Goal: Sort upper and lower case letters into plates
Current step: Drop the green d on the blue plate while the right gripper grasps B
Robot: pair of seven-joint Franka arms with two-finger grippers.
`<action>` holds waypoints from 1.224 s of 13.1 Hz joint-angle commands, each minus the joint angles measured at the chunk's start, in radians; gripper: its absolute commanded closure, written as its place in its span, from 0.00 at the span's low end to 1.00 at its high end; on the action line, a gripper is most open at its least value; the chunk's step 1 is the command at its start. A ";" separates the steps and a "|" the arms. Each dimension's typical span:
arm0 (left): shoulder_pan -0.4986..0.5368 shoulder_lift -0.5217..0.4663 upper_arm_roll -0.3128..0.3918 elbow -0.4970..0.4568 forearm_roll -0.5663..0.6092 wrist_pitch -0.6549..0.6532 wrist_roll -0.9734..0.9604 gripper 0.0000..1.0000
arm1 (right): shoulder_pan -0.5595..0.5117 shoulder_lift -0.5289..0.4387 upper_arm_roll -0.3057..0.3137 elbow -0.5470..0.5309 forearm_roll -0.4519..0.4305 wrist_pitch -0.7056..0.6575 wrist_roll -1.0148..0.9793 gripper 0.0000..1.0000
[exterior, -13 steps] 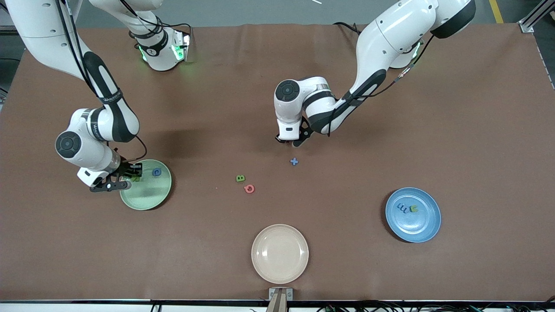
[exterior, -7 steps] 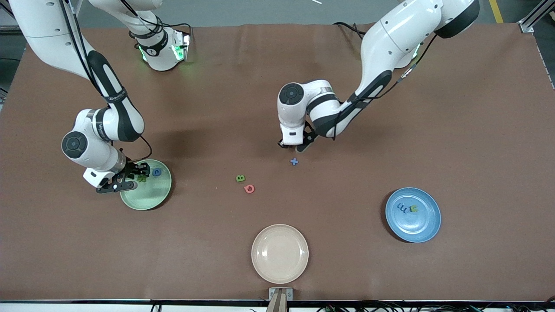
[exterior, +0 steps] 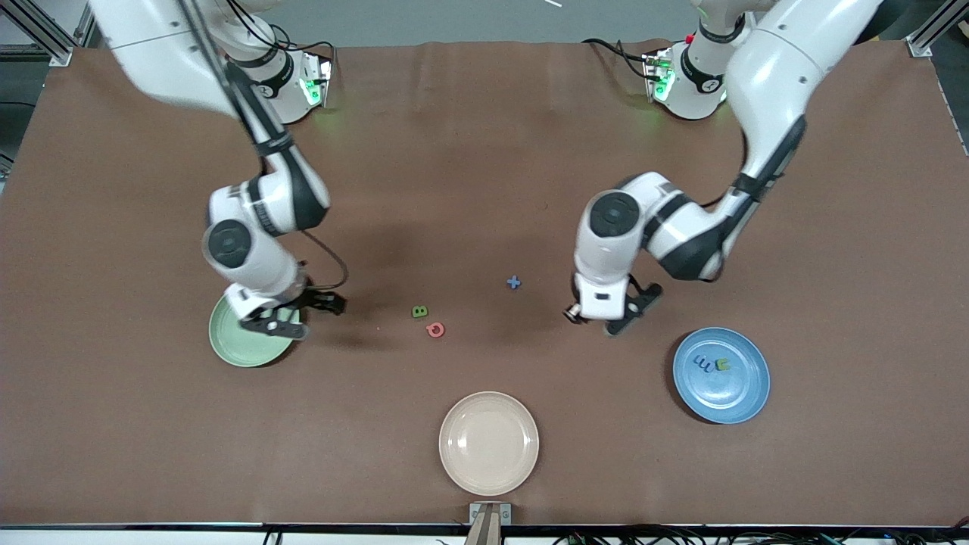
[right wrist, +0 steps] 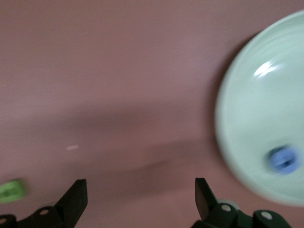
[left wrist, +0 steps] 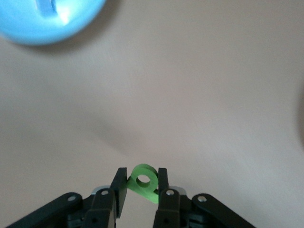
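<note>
The left end effector (exterior: 606, 316), right of frame centre over bare bench (exterior: 484, 151), pinched a green letter (left wrist: 144, 182) that could slip before the blue plate (exterior: 721, 375), while the right end effector (exterior: 303, 314) gaped empty beside the green plate (exterior: 238, 348).

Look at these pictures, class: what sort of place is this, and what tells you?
Probably a robotics lab bench: two robot arms bolted along a brown-covered table, metal framing at its corners, and sorting props laid out, namely small foam letters and coloured plates.
</note>
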 commanded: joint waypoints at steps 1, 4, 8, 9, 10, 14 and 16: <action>0.088 0.001 -0.006 0.002 0.014 -0.015 0.173 0.99 | 0.097 0.127 -0.011 0.123 0.010 -0.001 0.187 0.00; 0.203 0.013 -0.004 0.006 0.035 -0.015 0.394 0.99 | 0.163 0.209 -0.011 0.225 0.010 -0.002 0.314 0.03; 0.274 0.067 0.020 0.067 0.035 -0.006 0.680 0.89 | 0.197 0.227 -0.013 0.236 -0.013 0.004 0.298 0.13; 0.272 0.071 0.049 0.083 0.035 -0.006 0.754 0.80 | 0.215 0.233 -0.013 0.237 -0.040 0.011 0.270 0.13; 0.272 0.082 0.068 0.086 0.034 -0.003 0.806 0.65 | 0.218 0.243 -0.011 0.237 -0.048 0.031 0.232 0.13; 0.257 0.070 0.063 0.097 0.022 -0.006 0.807 0.00 | 0.233 0.276 -0.011 0.234 -0.050 0.108 0.076 0.20; 0.235 0.067 0.034 0.097 -0.013 -0.008 0.740 0.00 | 0.230 0.275 -0.011 0.233 -0.048 0.106 -0.013 0.30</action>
